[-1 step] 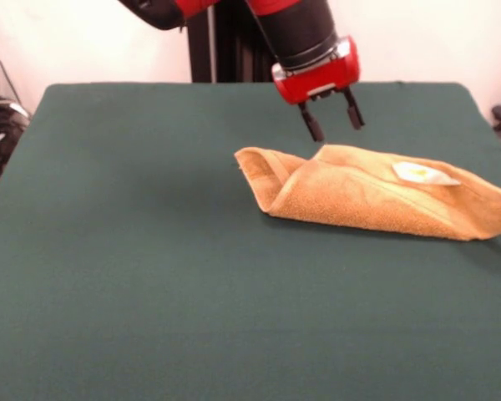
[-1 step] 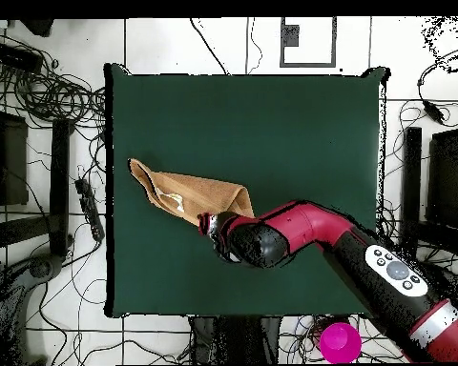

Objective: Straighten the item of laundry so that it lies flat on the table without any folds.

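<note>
We see the towel [image 1: 376, 196] lying folded over on itself on the table [image 1: 134, 276], towards the right side in the front view and close to that edge, w/ a small white tag [image 1: 422, 174] showing on top. In the overhead view the same towel [image 2: 190, 195] sits near the left edge of the table [image 2: 300, 124], narrowing to a point at one end. The gripper [image 1: 331, 119] hangs just above the towel's far edge, its two dark fingers spread apart and holding nothing. We judge the cloth light, soft and limp: terry w/ no stiffness, so it will drape and drag rather than slide as one piece, and it isn't fragile. Best hold, we think, is a pinch on the upper layer at a free corner or along the rolled fold at the left end in the front view (a grab in the middle would likely catch both layers), then peel that layer back across. The table cover is dark green cloth, prob. grippy, so the bottom layer should stay put while the top one is pulled. Plenty of bare table lies beside the towel for spreading it, less so towards the right edge in the front view. Around the table: cables on the floor, dark furniture, and a pink round object [image 2: 340, 341] near the robot's base.
</note>
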`<state>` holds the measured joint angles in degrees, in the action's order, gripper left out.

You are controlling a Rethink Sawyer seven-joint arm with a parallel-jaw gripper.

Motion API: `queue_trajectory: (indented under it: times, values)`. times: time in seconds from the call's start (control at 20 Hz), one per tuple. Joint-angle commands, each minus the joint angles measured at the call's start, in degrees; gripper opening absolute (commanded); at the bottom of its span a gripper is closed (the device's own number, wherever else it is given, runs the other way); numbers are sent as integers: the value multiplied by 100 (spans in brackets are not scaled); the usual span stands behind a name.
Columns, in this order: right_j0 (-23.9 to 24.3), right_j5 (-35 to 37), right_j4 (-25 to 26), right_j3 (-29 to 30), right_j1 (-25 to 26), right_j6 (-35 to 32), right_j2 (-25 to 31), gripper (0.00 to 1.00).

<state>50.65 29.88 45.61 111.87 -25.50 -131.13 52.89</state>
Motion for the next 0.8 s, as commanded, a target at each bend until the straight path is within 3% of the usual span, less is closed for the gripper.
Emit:
queue_trajectory:
  times: [0.05,0.8]
  values:
    - [-339,612,217,-590,0,1209,-300,100]
    - [-476,666,265,-715,26,1163,-548,100]
